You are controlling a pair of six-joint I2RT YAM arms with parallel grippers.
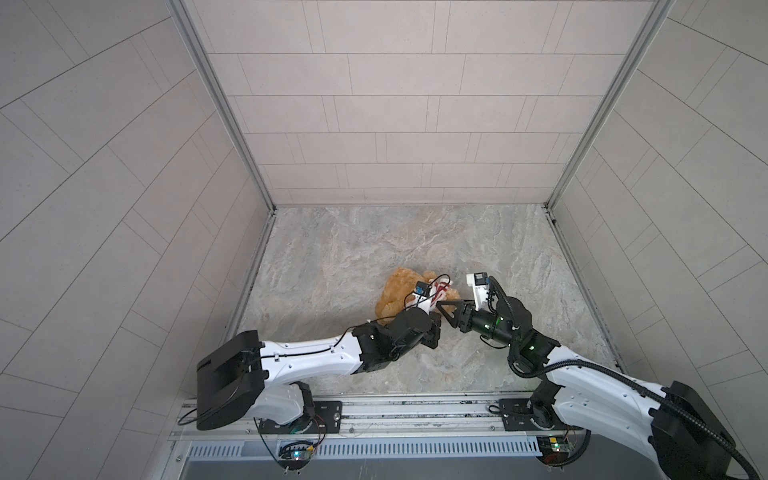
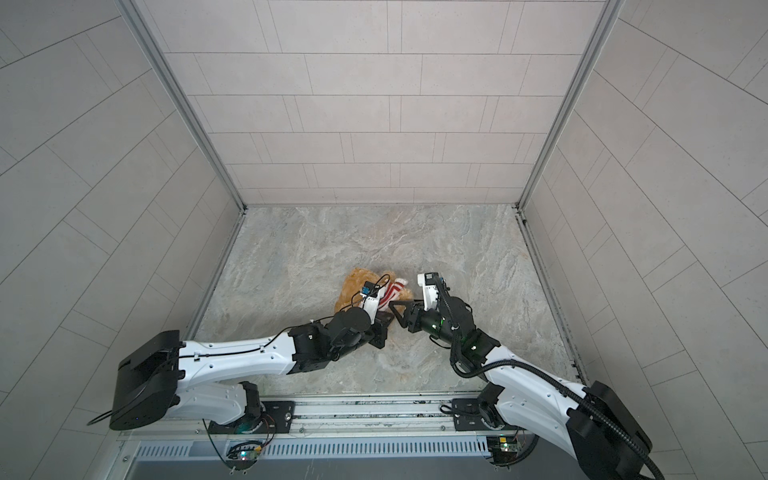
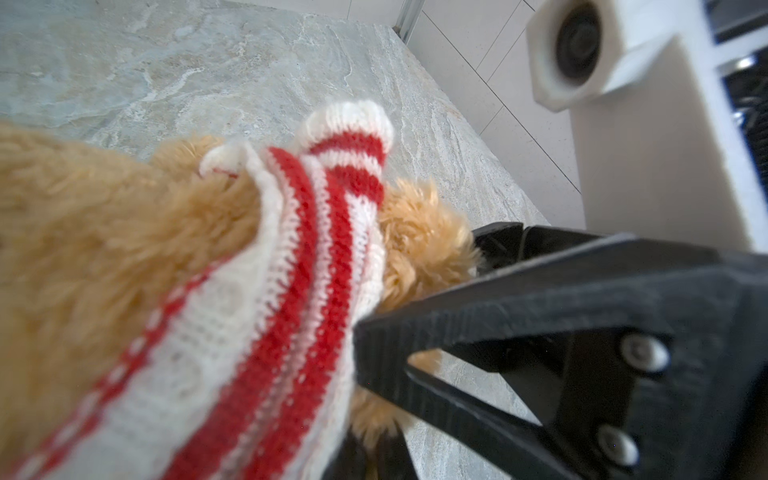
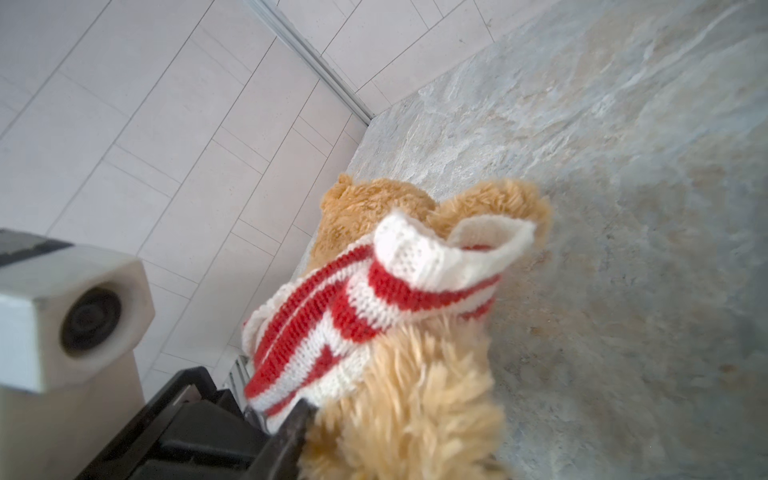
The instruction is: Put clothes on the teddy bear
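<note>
1. The stone-patterned table is shut in by tiled walls on three sides. Its fourth edge meets the mounting rail.
2. Beyond the rail, bare tabletop runs to the far wall and out to both side walls.
3. The teddy bear lies about midway between the rail and the far wall, with a striped sweater draped partly over it.
4. On the bear's rail side, the left gripper is clenched on a fluffy limb, and the knit lies folded beside it.
5. The right gripper straddles a fluffy limb, one finger touching the sweater. Whether it pinches, I cannot tell.
</note>
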